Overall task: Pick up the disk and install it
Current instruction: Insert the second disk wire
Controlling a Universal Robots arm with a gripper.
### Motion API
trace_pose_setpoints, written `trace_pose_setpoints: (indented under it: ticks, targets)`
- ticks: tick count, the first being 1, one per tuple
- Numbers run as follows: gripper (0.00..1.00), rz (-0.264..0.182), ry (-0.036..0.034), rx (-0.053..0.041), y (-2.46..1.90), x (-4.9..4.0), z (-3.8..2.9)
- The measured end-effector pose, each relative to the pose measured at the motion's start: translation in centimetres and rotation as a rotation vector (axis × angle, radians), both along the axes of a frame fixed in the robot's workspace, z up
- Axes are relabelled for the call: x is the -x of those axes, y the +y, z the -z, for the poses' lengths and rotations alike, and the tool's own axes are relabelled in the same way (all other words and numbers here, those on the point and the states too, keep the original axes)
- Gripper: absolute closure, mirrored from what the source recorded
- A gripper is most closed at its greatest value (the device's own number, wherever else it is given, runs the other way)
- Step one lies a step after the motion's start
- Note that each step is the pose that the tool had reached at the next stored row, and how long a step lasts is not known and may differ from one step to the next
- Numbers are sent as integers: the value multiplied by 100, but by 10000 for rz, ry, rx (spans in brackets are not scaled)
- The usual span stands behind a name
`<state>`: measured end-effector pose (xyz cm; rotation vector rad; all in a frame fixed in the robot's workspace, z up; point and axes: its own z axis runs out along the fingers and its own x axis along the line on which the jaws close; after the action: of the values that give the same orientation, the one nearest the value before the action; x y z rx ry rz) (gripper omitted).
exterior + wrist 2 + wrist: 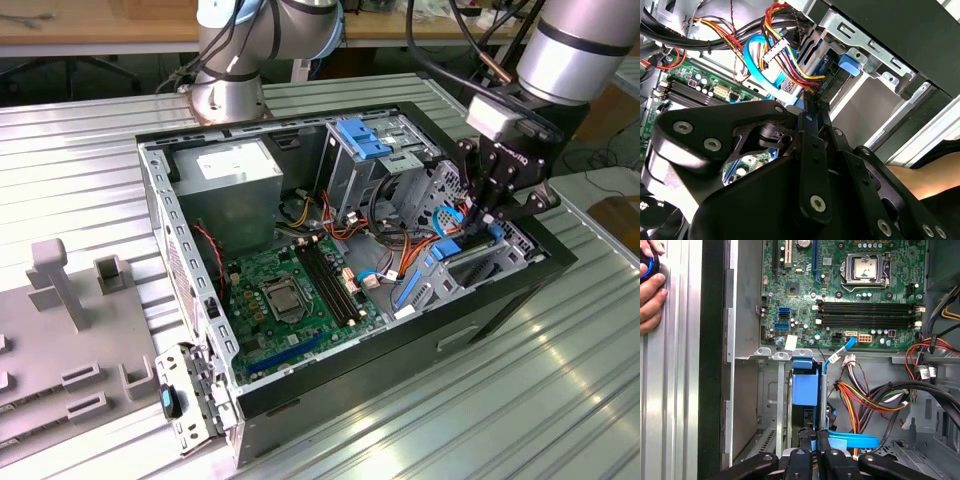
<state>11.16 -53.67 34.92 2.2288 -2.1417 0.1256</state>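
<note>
The arm reaches steeply down into the open computer case (190,260); its end effector (492,205), at three o'clock, is pinching the disk (805,387) edge-on.

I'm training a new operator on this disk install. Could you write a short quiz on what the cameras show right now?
1. True or false: the gripper hangs over the processor socket of the motherboard.
2. The flat cable beside the gripper in the first wrist view is: A red, B blue, C white.
3. Short answer: what grey box sits in the far corner of the case, at the exterior view's left?
Key: 1 false, it is at the drive cage, at the exterior view's right. 2 B. 3 the power supply.
</note>
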Motion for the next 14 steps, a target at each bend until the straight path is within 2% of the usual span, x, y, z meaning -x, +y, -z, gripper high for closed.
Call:
trace_pose_setpoints:
  ticks: [3, 4, 5, 9, 10, 13, 14]
  targets:
    - [83, 2, 0, -38, 0, 1, -5]
    - [83, 7, 3, -99, -4, 1, -4]
    - [83, 21, 12, -243, -21, -2, -4]
    - [83, 82, 26, -421, -79, -6, -4]
    - [83, 128, 27, -516, -86, -6, -4]
    - [83, 267, 32, -924, -102, -7, -4]
    - [83, 272, 33, -994, -145, -6, -3]
